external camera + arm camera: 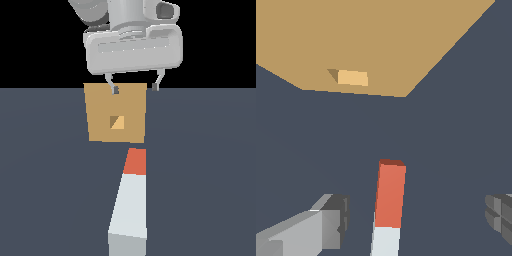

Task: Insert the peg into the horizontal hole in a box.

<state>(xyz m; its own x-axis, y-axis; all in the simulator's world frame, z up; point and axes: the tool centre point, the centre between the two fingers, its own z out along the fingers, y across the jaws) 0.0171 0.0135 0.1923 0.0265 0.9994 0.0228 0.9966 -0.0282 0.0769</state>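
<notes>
Dark slate bench point(50, 175) runs back to a black backdrop, with the tan box point(100, 107) and its hole point(117, 122) standing behind the peg point(130, 200), which lies flat. Above them the hand point(134, 86) hangs wide open and empty. That peg looks stiff and light, best pinched across its white stretch.

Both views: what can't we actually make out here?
- Box: only a bit of the top edge hidden by a fingertip in the exterior view; cut off by the frame edge in the wrist view.
- Hole depth: unreadable.
- Peg white end: cut off in the wrist view.
</notes>
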